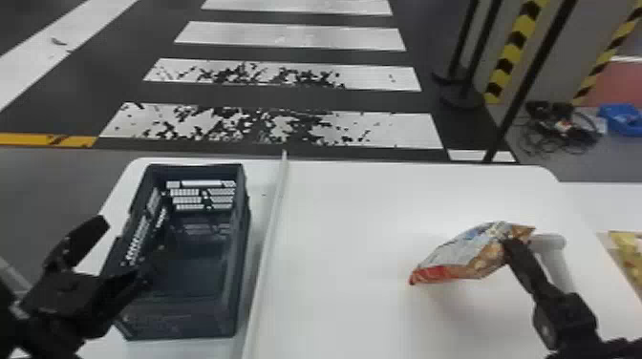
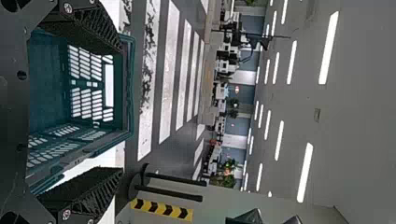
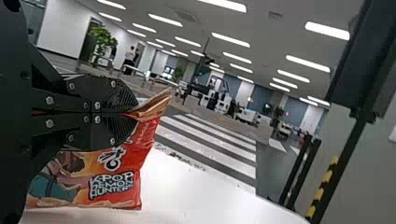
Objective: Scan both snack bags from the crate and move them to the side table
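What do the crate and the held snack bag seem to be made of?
The crate: probably hard plastic with a dull sheen, judging by its stiff walls and regular cut-out grids. The snack bag: likely thin plastic film, possibly foil-lined, slightly shiny; it creases where the right gripper pinches it.

White floor stripes [image 1: 296, 36]; tangled cables [image 1: 566, 125] near, perhaps, a blue tray [image 1: 621, 120].

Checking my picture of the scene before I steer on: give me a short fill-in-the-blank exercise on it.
The robot's ____ gripper is shut on a snack bag.
The fingers of the left gripper are ____.
The crate stands to the ____ of the pale strip.
That bag is held above the white ____.

Missing words: right; open; left; table.
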Motion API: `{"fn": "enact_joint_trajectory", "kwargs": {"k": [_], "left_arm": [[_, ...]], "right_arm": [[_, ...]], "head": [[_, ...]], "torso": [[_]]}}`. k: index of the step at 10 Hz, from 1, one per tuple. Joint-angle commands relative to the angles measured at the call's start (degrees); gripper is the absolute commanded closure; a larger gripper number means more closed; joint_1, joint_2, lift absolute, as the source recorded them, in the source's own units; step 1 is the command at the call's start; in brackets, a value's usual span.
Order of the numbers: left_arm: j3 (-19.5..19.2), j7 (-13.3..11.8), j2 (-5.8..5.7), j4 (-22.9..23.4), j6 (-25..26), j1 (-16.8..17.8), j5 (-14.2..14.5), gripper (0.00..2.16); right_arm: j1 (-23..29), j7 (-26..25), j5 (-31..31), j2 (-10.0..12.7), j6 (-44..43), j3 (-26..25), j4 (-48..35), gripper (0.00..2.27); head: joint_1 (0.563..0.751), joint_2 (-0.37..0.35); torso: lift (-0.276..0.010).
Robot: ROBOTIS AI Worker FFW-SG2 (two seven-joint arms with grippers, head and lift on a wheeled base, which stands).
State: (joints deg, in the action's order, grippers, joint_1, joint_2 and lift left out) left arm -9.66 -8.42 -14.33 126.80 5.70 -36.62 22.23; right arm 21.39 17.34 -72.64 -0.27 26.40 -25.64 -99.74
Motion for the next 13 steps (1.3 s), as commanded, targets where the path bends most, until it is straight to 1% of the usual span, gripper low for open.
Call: {"fn": "enact_joint_trajectory", "kwargs": {"k": [1, 2, 3, 4, 5, 6, 7, 8, 9, 11, 13], "left_arm": [[0.0, -0.02, 0.0, 0.11, -0.46, -0.29, 0.0, 0.11], [-0.09, -0.02, 0.09, -0.06, -0.46, -0.29, 0.0, 0.11], [-0.09, 0.07, 0.18, -0.33, -0.46, -0.2, 0.0, 0.11], [0.0, 0.07, 0.27, -0.77, -0.46, 0.32, -0.09, 0.11], [0.08, 0.07, 0.27, -1.21, -0.46, 0.85, -0.09, 0.11], [0.26, 0.07, 0.44, -1.47, -0.46, 1.29, -0.09, 0.11], [0.43, 0.07, 0.44, -1.73, -0.46, 1.82, -0.09, 0.11], [0.52, 0.07, 0.53, -2.08, -0.46, 2.26, 0.0, 0.11], [0.7, 0.07, 0.53, -2.61, -0.64, 2.79, -0.09, 0.11], [0.87, -0.02, 0.44, -4.11, -1.16, 3.66, 0.27, 0.11], [0.96, -0.28, 0.44, -5.16, -3.1, 4.1, 0.62, 0.11]], "right_arm": [[-0.12, 0.94, -1.1, 0.01, -0.25, -2.83, 5.87, 2.25], [-0.12, 1.29, -0.67, 0.01, -1.48, -3.45, 7.37, 2.25], [0.49, 1.29, 0.13, 0.1, -3.24, -3.53, 7.45, 2.25], [1.46, 1.64, 1.88, 0.1, -3.94, -3.53, 5.96, 2.18], [2.95, 0.85, 7.95, 0.33, -4.64, -3.18, 1.39, 1.59], [4.71, -2.58, 12.17, 0.33, -4.47, -2.74, -2.92, 0.01], [6.47, -6.09, 16.21, 0.33, -4.47, -1.6, -6.87, 0.0], [8.4, -8.47, 19.81, 0.33, -4.29, -0.72, -10.3, 0.03], [10.42, -9.34, 21.4, 0.33, -4.29, -0.46, -12.76, 0.05], [14.82, -9.34, 22.54, 0.33, -3.41, 0.42, -15.93, 0.06], [18.69, -10.22, 22.8, 0.33, -2.01, 1.12, -18.47, 0.06]], "head": [[0.695, -0.073], [0.695, -0.103], [0.695, -0.117], [0.695, -0.139], [0.695, -0.151], [0.695, -0.151], [0.695, -0.152], [0.695, -0.154], [0.695, -0.151], [0.695, -0.142], [0.695, -0.127]], "torso": [[-0.095], [-0.095], [-0.095], [-0.095], [-0.095], [-0.095], [-0.095], [-0.095], [-0.095], [-0.095], [-0.095]]}}
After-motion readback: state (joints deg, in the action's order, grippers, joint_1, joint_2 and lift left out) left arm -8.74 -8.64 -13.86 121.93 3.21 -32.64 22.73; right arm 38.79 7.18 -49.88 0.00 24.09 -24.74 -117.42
